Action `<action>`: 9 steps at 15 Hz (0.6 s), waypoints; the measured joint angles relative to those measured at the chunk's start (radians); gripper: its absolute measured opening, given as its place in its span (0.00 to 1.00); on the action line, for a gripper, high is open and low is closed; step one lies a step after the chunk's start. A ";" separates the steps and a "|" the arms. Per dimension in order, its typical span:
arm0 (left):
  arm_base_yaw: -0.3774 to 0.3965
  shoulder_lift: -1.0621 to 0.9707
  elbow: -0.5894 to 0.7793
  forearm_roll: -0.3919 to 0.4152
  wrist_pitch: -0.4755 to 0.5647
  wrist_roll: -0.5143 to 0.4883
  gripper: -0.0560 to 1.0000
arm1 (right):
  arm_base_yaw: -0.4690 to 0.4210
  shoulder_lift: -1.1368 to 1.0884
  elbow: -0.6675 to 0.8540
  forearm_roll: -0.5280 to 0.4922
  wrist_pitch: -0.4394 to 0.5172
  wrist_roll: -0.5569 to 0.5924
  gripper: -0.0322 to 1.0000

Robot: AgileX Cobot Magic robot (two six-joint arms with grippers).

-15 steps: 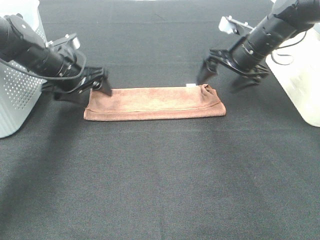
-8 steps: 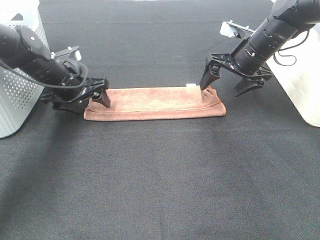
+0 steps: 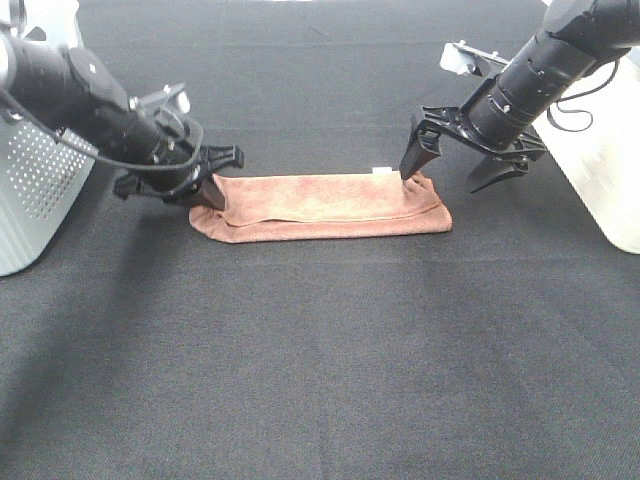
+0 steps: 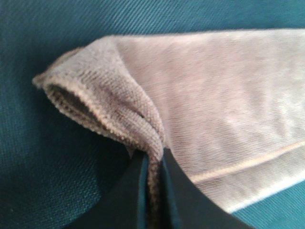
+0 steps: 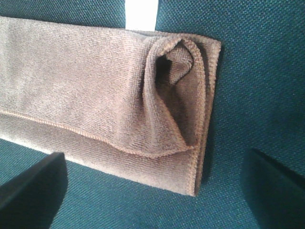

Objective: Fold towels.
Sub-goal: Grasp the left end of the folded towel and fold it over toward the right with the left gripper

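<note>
The reddish-brown towel lies folded into a long strip on the black table cover. Its small white tag sits at the far edge near the right end. My left gripper is shut on the towel's left end, which bunches up between the fingers in the left wrist view. My right gripper is open and hovers over the towel's right end. There the top layer puffs up into a loop between the spread fingers. The tag also shows in the right wrist view.
A white perforated basket stands at the left edge. A white container stands at the right edge. The black cloth covers the whole table in front of the towel.
My left gripper has moved to the right and closed on the towel's left end, pulling that end inward. The right gripper has stayed open over the right end.
</note>
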 joint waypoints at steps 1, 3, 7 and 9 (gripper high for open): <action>0.000 -0.009 -0.021 0.055 0.036 -0.032 0.09 | 0.000 0.000 0.000 0.000 0.000 0.000 0.92; 0.000 -0.056 -0.055 0.228 0.110 -0.150 0.09 | 0.000 0.000 0.000 0.000 0.002 0.000 0.92; 0.000 -0.131 -0.115 0.465 0.236 -0.295 0.09 | 0.000 0.000 0.000 0.000 0.002 0.000 0.92; 0.000 -0.175 -0.176 0.555 0.341 -0.346 0.09 | 0.000 0.000 0.000 0.000 0.002 0.000 0.92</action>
